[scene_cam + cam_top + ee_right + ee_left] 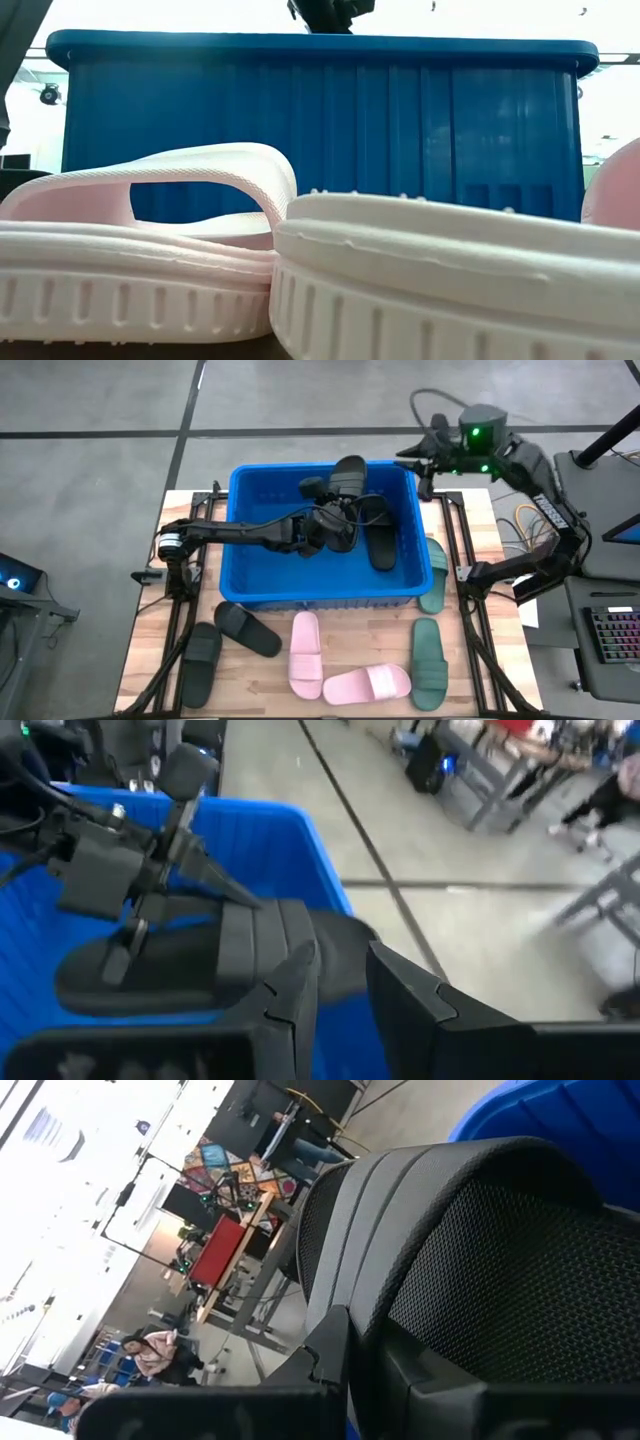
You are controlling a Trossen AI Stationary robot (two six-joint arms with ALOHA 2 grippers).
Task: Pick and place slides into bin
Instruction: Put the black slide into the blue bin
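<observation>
My left gripper (333, 510) reaches from the table's left over the blue bin (240, 540) and is shut on a black slide (350, 473), held above the bin's far part. In the left wrist view the slide's strap (400, 1210) and dotted footbed (520, 1280) fill the picture's right half. My right gripper (412, 463) hangs open by the bin's far right corner, pointing at that slide's end (340, 955) without touching it. A second black slide (378, 535) lies on the bin's floor. My left gripper pinches the black slide's strap by its edge. One finger (128, 935) lies on the strap's outside and the other is under the strap. The slide is about level, footbed up, lifted clear of the bin's floor.
On the table in front of the bin lie two black slides (248, 628) (200, 663), two pink ones (305, 653) (367, 683) and a green one (430, 662). Another green slide (434, 575) lies by the bin's right wall. The pink slides (150, 230) block most of the low view.
</observation>
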